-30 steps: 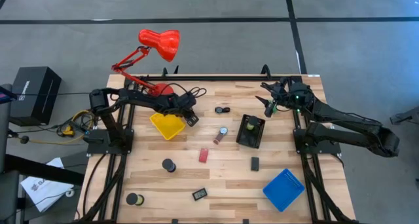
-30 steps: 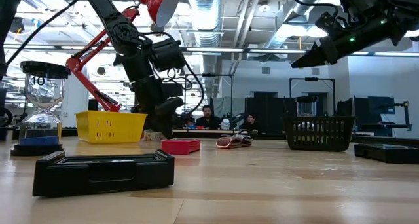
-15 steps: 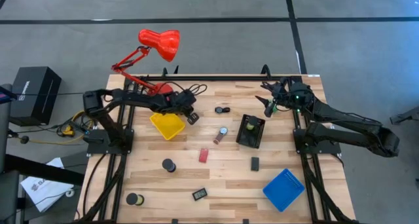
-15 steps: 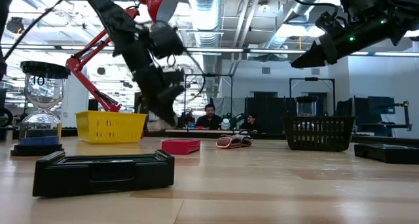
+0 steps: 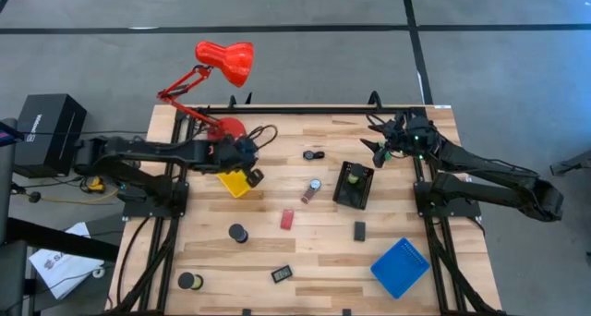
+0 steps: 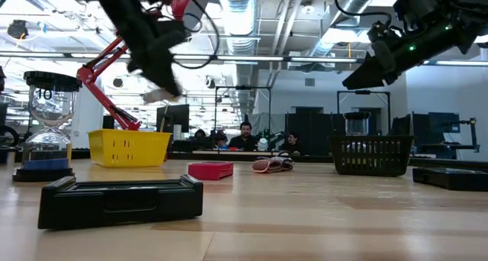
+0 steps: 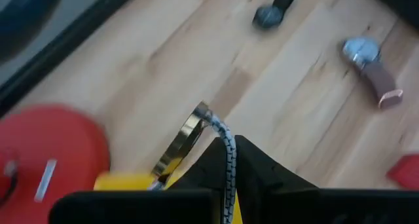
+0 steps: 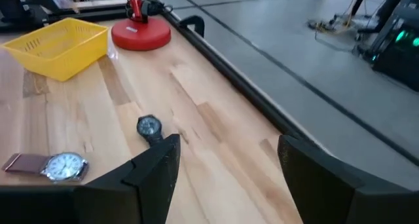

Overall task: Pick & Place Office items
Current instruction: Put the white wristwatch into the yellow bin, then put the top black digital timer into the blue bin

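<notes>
Since the previous frames the left arm has swung back toward its own table edge; its left gripper now sits over the right side of the yellow tray, where before it reached past the tray toward the table middle. Right arm unchanged.

Office items, scattered on the wooden table:
- wristwatch, silver round face, brownish strap, lying flat near table centre, between yellow tray and black basket.
- small dark round watch-like piece on a short black strap, toward the far edge.
- red block, flat, just in front of the wristwatch.
- black disc, left of the red block.
- black block, upright rectangle, in front of the black basket.
- small black device with a pale face, near the front edge.
- black disc with yellowish centre, front left corner.
- green piece inside the black basket.

Left gripper: wrist view shows dark fingers closed, holding a braided strap with a gold-coloured metal piece.

Right gripper hovers above the far right of the table, beside the black basket, fingers spread apart, nothing between them.

Blue tray at front right. Red desk lamp stands at the far left edge, base just behind the yellow tray.
</notes>
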